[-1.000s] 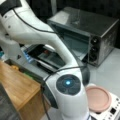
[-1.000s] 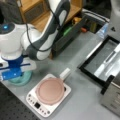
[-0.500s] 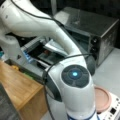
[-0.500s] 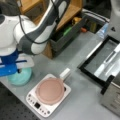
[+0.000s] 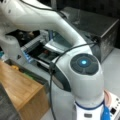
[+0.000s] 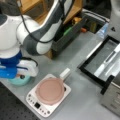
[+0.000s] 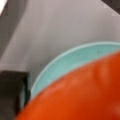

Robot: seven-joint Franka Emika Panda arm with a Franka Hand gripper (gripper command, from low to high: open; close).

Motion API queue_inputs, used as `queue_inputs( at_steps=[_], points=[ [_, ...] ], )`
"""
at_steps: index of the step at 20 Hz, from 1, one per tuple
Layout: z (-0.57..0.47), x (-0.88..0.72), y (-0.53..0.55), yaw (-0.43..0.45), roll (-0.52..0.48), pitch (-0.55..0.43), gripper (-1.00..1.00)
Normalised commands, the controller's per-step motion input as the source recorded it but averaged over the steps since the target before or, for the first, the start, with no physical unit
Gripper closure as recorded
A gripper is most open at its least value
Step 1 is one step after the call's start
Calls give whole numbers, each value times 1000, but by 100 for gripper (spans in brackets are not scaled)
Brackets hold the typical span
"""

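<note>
- Where the arm (image 5: 75, 57) fills a front view, its round joint with a blue light sits at 3 o'clock, and the gripper itself is not in sight there; behind it stands a dark oven (image 5: 100, 30) at 2 o'clock, with a wooden box (image 5: 22, 92) at 8 o'clock.
- In a front view, the gripper (image 6: 21, 72) hangs at 9 o'clock, low over a teal bowl (image 6: 15, 81) (only the bowl's rim shows under the blue wrist parts); whether the fingers are spread or pinching I cannot tell.
- Just beside the bowl, toward 5 o'clock, a pink pan (image 6: 50, 91) rests on a white hot plate (image 6: 45, 107).
- An open oven door (image 6: 105, 60) lies at 3 o'clock, well apart from the bowl.
- In the wrist view, an orange thing (image 7: 82, 95) fills the 5 o'clock half, very close to the lens, at the gripper above the teal bowl (image 7: 70, 62), whose rim curves from 8 to 2 o'clock over grey table (image 7: 55, 27).
</note>
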Motion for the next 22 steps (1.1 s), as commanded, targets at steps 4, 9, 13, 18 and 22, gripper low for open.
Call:
queue_inputs(
  at_steps=[4,9,13,18,22],
  points=[
    [20,-199,219,-589,161,-117,100],
    [-44,-323,307,-408,82,-105,100],
    [-159,-411,490,-172,-53,-87,100],
    [-191,-427,530,-150,-116,-119,100],
    [-160,-396,336,-99,-164,-160,100]
  ],
)
